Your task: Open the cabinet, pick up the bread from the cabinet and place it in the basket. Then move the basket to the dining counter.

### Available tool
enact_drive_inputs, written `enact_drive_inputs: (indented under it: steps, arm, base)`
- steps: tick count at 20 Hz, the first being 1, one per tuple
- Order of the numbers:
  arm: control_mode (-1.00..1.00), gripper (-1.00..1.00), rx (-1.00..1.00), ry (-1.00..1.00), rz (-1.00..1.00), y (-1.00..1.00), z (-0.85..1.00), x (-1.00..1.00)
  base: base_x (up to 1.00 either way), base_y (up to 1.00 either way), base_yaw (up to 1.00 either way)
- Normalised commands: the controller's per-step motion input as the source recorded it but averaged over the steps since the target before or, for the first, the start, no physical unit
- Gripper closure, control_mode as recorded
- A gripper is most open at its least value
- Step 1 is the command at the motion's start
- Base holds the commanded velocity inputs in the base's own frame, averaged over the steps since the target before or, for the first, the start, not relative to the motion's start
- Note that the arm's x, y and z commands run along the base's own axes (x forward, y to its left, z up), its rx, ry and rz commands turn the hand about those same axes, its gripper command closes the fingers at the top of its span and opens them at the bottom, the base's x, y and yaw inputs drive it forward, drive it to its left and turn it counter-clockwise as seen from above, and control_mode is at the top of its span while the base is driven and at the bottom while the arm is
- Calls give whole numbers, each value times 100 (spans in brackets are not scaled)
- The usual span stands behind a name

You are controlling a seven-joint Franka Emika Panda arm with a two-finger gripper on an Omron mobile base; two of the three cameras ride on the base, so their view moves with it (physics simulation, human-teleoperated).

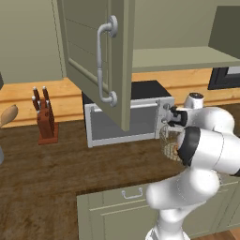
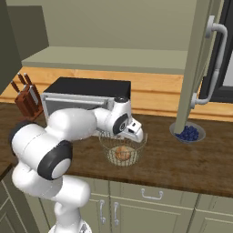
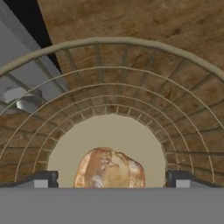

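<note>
My two-finger gripper (image 3: 112,179) hangs just above the round tan wire basket (image 2: 123,150), and in the hand view my dark fingertips (image 3: 41,178) stand wide apart at the bottom edge, one on each side of the small tan-brown bread roll (image 3: 109,168), clamped on nothing. The roll lies on the basket's pale solid bottom, low in the middle of that frame, with the wire ribs curving up around it to the rim.

In the right base view the basket sits at the centre of the frame on the dark wood worktop (image 2: 182,166), just in front of the black and silver microwave (image 2: 86,93), and my white arm reaches over it from the lower left. A bowl of blue berries (image 2: 188,133) rests to the right, below the open sage-green cabinet door (image 2: 200,59) with its curved silver bar handle.

In the left base view the cabinet's other door (image 1: 93,51) hangs open at the top centre, and a wooden knife block (image 1: 45,119) stands at the left on the worktop.
</note>
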Motion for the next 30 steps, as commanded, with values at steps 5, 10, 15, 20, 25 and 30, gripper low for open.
enact_drive_inputs:
  steps: [5, 10, 15, 20, 25, 30]
  arm:
    - [-100, -100, -3, 2, 5, 53, 86, -41]
    - [-100, -100, -3, 8, 13, 87, 60, -66]
    - [-100, -100, -8, 10, 15, 42, -13, -24]
    - [-100, -100, -8, 2, 16, 3, -37, 0]
    - [-100, -100, -7, 0, 13, 0, -25, 12]
    - [-100, -100, -7, 1, 12, 0, -30, 35]
  base:
    - [0, 0, 0]
    - [0, 0, 0]
    - [0, 0, 0]
    - [0, 0, 0]
    - [0, 0, 0]
    - [0, 0, 0]
